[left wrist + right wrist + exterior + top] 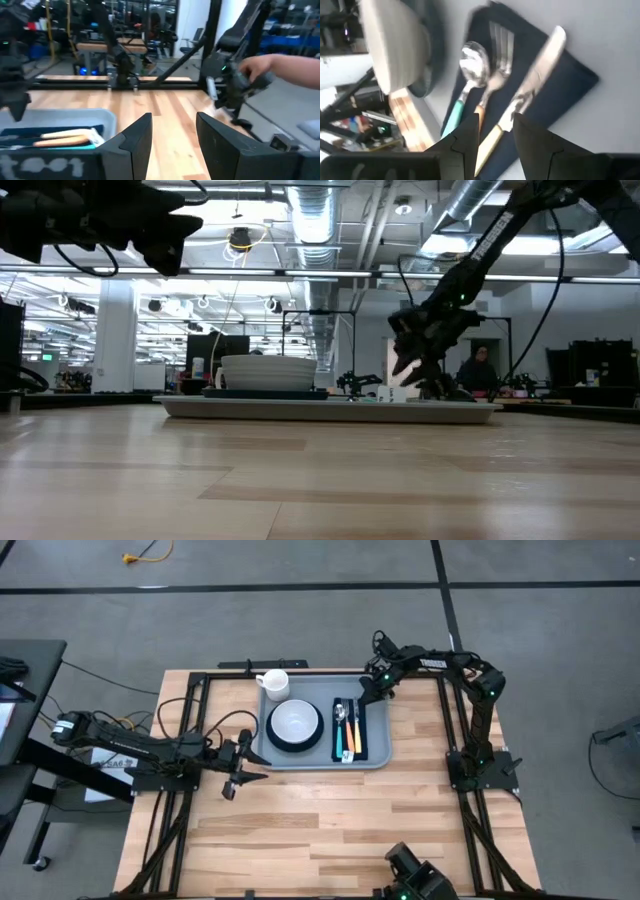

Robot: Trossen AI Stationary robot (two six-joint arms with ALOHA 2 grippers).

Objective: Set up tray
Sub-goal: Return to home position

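Right gripper (496, 121), spread and empty, hangs over the far end of the napkin (570, 85) on the tray (312, 760), which sits far-centre on the table (330, 820), so a low withdrawal could knock the knife (540, 75) askew; left gripper (173, 120), also spread, waits left of it.

Centre frame: a white mug (275, 683) stands above a white bowl (295, 721) on a dark plate (295, 747); right, spoon (340, 725), fork (348, 730) and knife (357, 730) lie on a navy napkin (363, 740).
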